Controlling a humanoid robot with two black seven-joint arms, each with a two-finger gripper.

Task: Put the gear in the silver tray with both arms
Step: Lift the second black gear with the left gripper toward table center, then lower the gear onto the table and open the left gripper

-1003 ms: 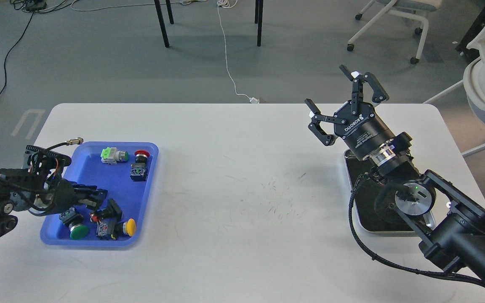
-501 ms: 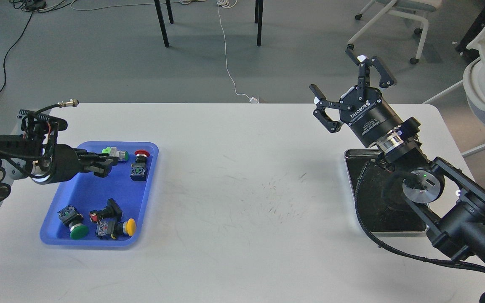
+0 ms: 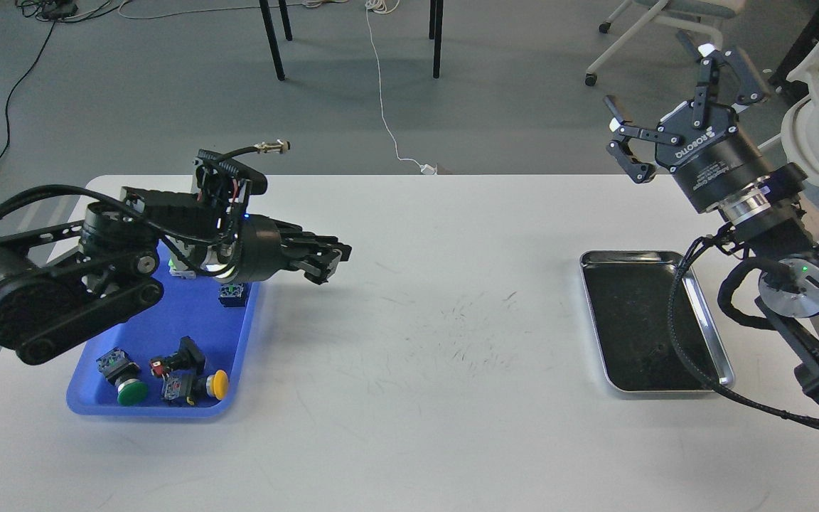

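Observation:
The silver tray [image 3: 630,320] lies empty at the right of the white table, with a black cable of my right arm crossing its right side. My right gripper [image 3: 665,92] is open and empty, raised high beyond the tray's far right corner. My left gripper [image 3: 330,263] points right, low over the table just right of the blue tray [image 3: 97,402]. Its fingers look close together, and I cannot tell whether they hold anything. The gear in the blue tray is several push-button switches: a green one [image 3: 129,391], a yellow one [image 3: 219,384] and a black one [image 3: 183,354].
My left arm [image 3: 118,270] covers the far half of the blue tray. A dark switch block [image 3: 232,293] shows under it. Chairs and table legs stand on the floor beyond the table. Scuffed bare tabletop [image 3: 452,320] lies between the two trays.
My left gripper rose out of the blue tray and swung right, past its right rim. My right arm lifted up and to the right, uncovering the silver tray.

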